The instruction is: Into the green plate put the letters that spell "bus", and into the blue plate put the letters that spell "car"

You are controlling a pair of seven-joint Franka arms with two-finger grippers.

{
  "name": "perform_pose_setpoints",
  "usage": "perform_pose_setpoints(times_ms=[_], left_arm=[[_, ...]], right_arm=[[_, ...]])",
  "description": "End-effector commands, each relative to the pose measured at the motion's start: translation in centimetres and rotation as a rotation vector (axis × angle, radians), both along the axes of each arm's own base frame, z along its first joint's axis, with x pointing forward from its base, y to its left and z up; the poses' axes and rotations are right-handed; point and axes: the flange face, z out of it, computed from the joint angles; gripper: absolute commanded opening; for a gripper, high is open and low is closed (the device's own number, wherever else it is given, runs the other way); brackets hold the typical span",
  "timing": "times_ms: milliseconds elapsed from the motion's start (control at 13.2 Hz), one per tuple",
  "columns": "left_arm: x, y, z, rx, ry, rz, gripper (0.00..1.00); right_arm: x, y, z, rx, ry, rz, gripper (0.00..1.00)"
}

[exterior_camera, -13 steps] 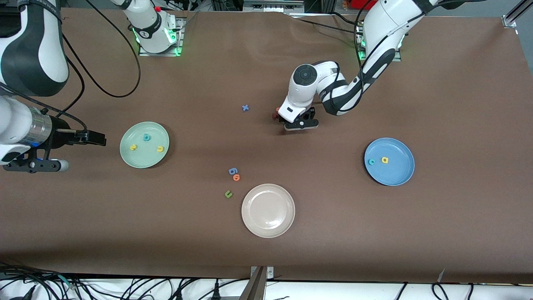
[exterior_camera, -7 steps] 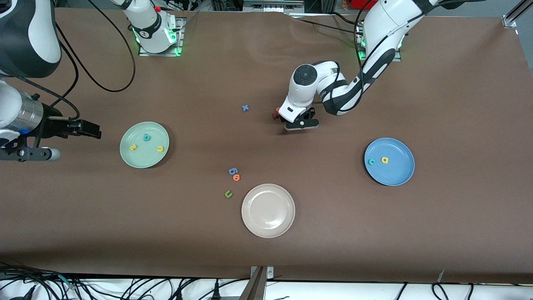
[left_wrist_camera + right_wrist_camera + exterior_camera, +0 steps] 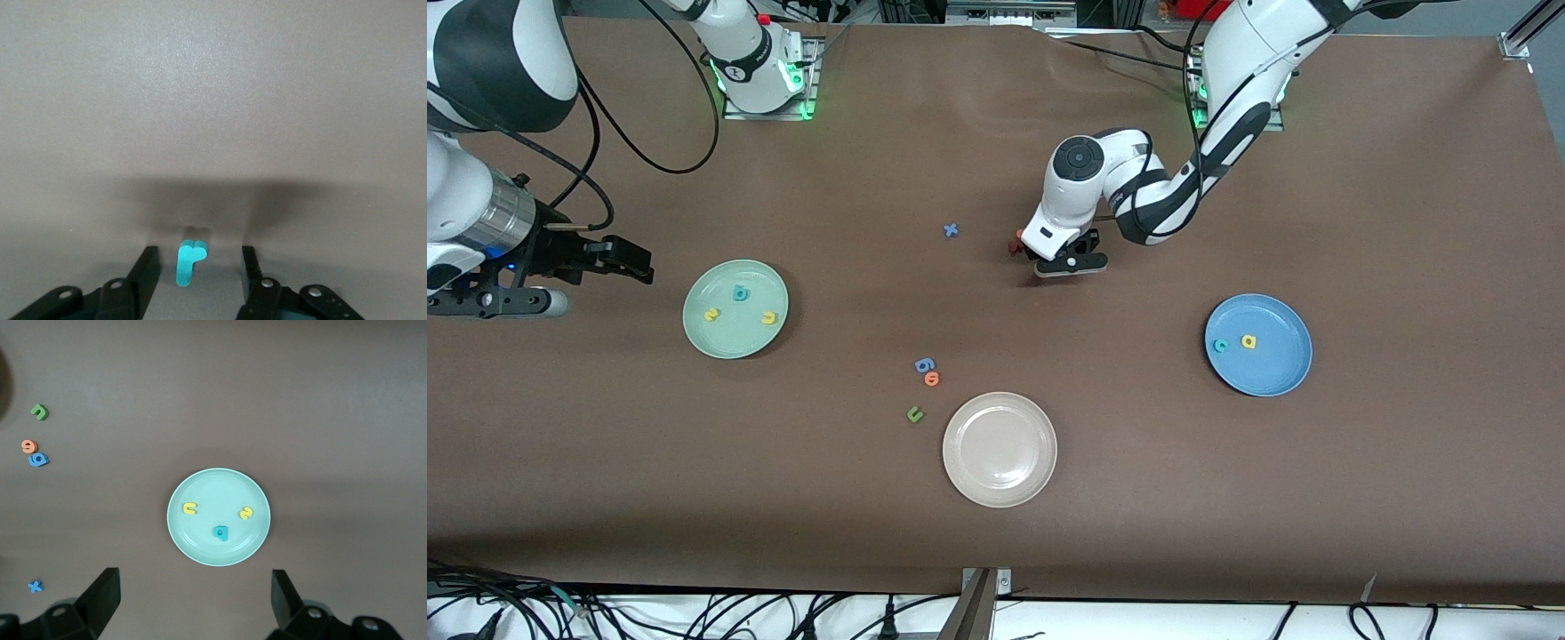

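Note:
On the table, a teal "r" [image 3: 190,263] lies between the fingers of my left gripper [image 3: 199,259], which is low over it with a gap on each side. In the front view the left gripper [image 3: 1064,259] hides that letter. The green plate [image 3: 729,340] holds a teal "b" [image 3: 740,293], a yellow "s" [image 3: 711,314] and a yellow "u" [image 3: 769,317]. The blue plate [image 3: 1273,370] holds a teal "c" [image 3: 1221,346] and a yellow "a" [image 3: 1249,341]. My right gripper [image 3: 637,263] hangs open beside the green plate [image 3: 220,560], at the right arm's end of the table.
A beige plate [image 3: 1000,480] stands nearest the front camera. Beside it lie a green "u" [image 3: 914,413], an orange "e" [image 3: 932,379] and a blue "g" [image 3: 924,364]. A blue "x" [image 3: 951,230] and a small reddish letter [image 3: 1015,245] lie next to the left gripper.
The left gripper's fingers have drawn in around the teal "r". The right gripper has shifted a little beside the green plate, toward the bases' edge of the table.

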Motion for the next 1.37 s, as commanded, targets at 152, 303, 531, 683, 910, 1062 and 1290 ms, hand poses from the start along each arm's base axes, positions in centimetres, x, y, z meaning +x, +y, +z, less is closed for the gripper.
perform_pose_setpoints(times_ms=[152, 303, 531, 683, 910, 1062, 1290], left_arm=[[-0.9, 0.4, 0.2, 0.023, -0.021, -0.004, 0.46], [-1.1, 0.3, 0.2, 0.025, -0.019, -0.006, 0.45], [-1.4, 0.2, 0.1, 0.025, -0.015, -0.011, 0.39], [-1.5, 0.2, 0.1, 0.026, -0.015, 0.001, 0.38], [-1.8, -0.1, 0.1, 0.026, -0.015, 0.000, 0.32], [-1.8, -0.1, 0.1, 0.026, -0.015, 0.004, 0.30], [-2.1, -0.1, -0.1, 0.030, -0.013, 0.003, 0.28]], right_arm=[[0.1, 0.4, -0.5, -0.016, -0.005, 0.016, 0.99], [0.0, 0.4, -0.6, -0.017, -0.002, 0.012, 0.99], [-0.1, 0.5, -0.7, -0.018, 0.006, -0.013, 0.99], [-0.2, 0.4, -0.7, -0.019, 0.009, -0.014, 0.99], [-0.2, 0.5, -0.8, -0.019, 0.010, -0.014, 0.99], [-0.2, 0.6, -0.8, -0.017, 0.010, -0.013, 0.99], [-0.2, 0.6, -0.8, -0.017, 0.010, -0.013, 0.99]])
